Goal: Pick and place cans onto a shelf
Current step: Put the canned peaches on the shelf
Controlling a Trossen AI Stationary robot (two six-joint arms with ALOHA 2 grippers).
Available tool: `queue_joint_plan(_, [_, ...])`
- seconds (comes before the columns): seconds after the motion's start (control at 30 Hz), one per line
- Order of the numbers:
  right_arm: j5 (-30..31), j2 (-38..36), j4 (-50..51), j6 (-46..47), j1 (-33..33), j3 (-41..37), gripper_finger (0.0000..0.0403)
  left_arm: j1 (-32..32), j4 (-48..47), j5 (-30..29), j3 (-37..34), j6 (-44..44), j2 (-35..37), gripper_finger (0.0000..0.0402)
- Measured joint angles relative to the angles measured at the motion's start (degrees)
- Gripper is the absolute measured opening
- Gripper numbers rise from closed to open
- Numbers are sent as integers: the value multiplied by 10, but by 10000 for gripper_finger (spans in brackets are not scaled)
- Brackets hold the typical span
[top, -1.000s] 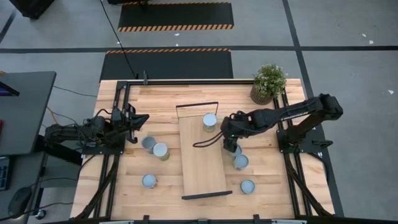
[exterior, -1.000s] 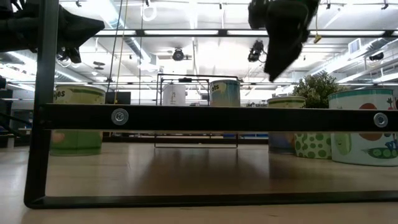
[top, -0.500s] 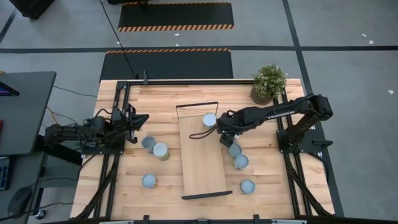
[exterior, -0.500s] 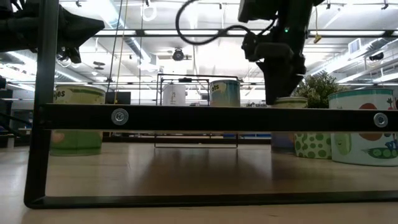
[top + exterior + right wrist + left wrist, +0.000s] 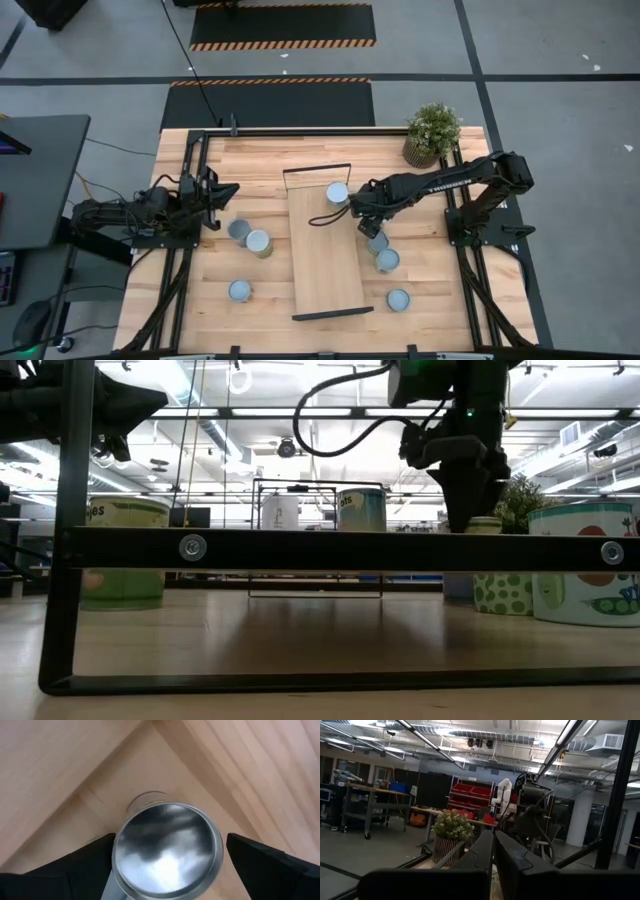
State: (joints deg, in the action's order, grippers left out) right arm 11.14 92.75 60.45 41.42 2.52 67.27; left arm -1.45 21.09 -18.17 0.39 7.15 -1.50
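The light-wood shelf [image 5: 325, 262] lies in the middle of the table, with one can [image 5: 337, 192] standing upright near its far end. My right gripper [image 5: 367, 225] is open, pointing down over a shiny-topped can [image 5: 379, 241] that stands on the table just right of the shelf. In the right wrist view its fingers [image 5: 70, 870] stand on either side of that can's top [image 5: 167, 850]; I cannot tell whether they touch it. My left gripper [image 5: 226, 190] is shut and empty at the table's left. Other cans stand left [image 5: 258, 242] and right [image 5: 387, 260] of the shelf.
A potted plant [image 5: 432, 132] stands at the far right corner. More cans stand at the near left [image 5: 240, 291] and near right [image 5: 398, 299]. The shelf's black end frame [image 5: 330, 548] fills the front of the low view.
My right gripper has come down from above the shelf's right edge onto the can beside the shelf, so that its open fingers now stand around the can's top. The can has shifted slightly to the right.
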Motion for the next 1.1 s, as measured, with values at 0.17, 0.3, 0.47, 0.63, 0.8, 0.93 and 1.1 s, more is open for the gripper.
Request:
queue_joint_plan(0.17, [-12,0,-2,-7,0,0,374,0,0,0,0,1,0,23])
queue_joint_plan(0.3, [-18,0,-3,-16,-2,-12,350,0,0,0,0,1,0,23])
queue_joint_plan(0.47, [-20,-4,-15,-34,-9,-28,328,0,1,0,0,1,0,23])
queue_joint_plan(0.63, [-21,0,7,-80,-7,6,331,0,1,0,0,1,0,23])
queue_joint_plan(0.8, [-20,-2,22,-155,17,88,331,0,1,0,0,1,0,23])
queue_joint_plan(0.93, [-29,-2,36,-174,37,153,331,0,1,0,0,1,0,23])
queue_joint_plan(1.1, [-35,0,26,-182,67,200,332,0,1,0,0,1,0,23])
